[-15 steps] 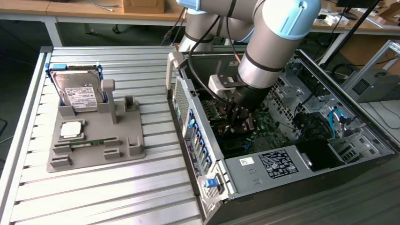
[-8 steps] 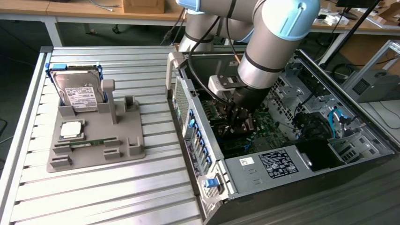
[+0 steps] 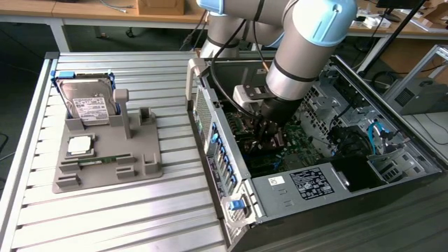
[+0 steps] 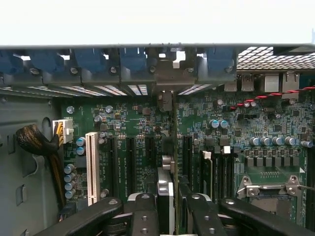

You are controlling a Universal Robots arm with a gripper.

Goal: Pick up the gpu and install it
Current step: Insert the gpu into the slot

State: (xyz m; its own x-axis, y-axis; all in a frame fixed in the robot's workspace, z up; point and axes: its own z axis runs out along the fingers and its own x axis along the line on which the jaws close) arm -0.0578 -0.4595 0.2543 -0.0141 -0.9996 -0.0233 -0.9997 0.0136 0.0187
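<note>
One gpu [image 4: 166, 182], edge-on, is pinched in my claw [image 4: 168, 209], which grips both faces inside the open pc case [image 3: 231, 173], over the mobo's [image 4: 133, 123] dark slots. Seated or not, can't tell. Ext. view: grey holder [image 3: 105, 163] w/ hard drive [image 3: 87, 102] on the tabletop [image 3: 140, 220], at 9 o'clock from the case.

I see gpu [image 4: 166, 194] edge-on only, between fingers [image 4: 144, 214] — faces hidden, seating under tool untellable. Finger bases cut by frame edge. Exterior view: gripper [image 3: 268, 137] tips lost in dark clutter inside case [image 3: 294, 181]. Print on board [image 4: 133, 118] too small for me.
</note>
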